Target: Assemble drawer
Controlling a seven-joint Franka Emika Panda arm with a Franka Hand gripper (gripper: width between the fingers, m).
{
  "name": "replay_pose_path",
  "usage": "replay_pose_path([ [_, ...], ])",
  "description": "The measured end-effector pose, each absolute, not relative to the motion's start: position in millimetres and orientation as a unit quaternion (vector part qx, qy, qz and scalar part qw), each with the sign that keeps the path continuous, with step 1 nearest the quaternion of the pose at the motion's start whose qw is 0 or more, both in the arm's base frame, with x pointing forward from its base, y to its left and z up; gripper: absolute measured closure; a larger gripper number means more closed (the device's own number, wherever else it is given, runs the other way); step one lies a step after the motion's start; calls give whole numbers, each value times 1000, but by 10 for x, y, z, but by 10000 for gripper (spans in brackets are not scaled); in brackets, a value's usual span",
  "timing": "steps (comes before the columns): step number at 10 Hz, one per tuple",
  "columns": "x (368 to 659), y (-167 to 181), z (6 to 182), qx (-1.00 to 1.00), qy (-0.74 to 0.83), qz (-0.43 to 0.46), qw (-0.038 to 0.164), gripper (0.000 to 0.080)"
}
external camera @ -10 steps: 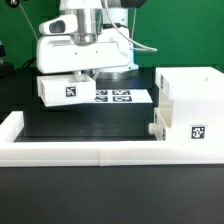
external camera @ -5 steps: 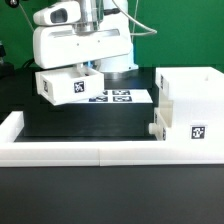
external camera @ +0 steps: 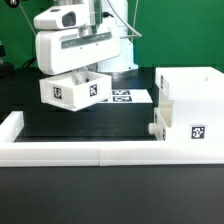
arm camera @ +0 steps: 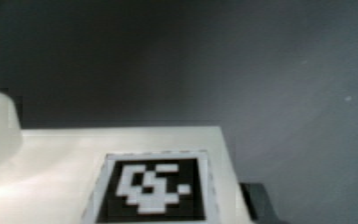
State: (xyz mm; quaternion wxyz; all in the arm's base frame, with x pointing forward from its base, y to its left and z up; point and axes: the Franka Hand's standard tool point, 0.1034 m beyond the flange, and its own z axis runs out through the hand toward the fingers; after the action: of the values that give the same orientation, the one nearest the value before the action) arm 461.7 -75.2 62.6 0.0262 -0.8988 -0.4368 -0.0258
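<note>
In the exterior view my gripper [external camera: 86, 72] is shut on a small white open-topped drawer tray [external camera: 74, 90] with square tags and holds it off the black table, turned with one corner toward the camera. The fingertips are hidden behind the tray's wall. The tall white box shell [external camera: 190, 105] stands at the exterior view's right, well apart from the held tray. A small white part [external camera: 157, 129] sits at the shell's lower edge. In the wrist view the tray's white wall with a tag [arm camera: 155, 186] fills the near field, and a small dark thing [arm camera: 258, 196] lies beside it.
The marker board [external camera: 128, 96] lies flat behind the held tray. A low white border wall [external camera: 90, 152] runs along the front and up the exterior view's left side [external camera: 10, 126]. The black table surface [external camera: 90, 125] lies between.
The tray has risen a little higher in the gripper, turned so a corner faces the camera, and shifted slightly toward the exterior view's right. The shell has not moved.
</note>
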Motion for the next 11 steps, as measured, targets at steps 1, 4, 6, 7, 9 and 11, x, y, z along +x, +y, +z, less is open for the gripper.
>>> replay_pose_path([
  [1, 4730, -724, 638, -872, -489, -28, 23, 757],
  [4, 4894, -630, 666, -817, -577, -28, 11, 757],
  [6, 4887, -664, 659, -769, -638, -25, 6, 757],
  [7, 4888, -684, 653, -730, -683, -23, 4, 757],
  [9, 4997, -644, 647, -704, -710, -25, 0, 757],
  [11, 5111, -513, 657, -700, -714, -25, -6, 757],
])
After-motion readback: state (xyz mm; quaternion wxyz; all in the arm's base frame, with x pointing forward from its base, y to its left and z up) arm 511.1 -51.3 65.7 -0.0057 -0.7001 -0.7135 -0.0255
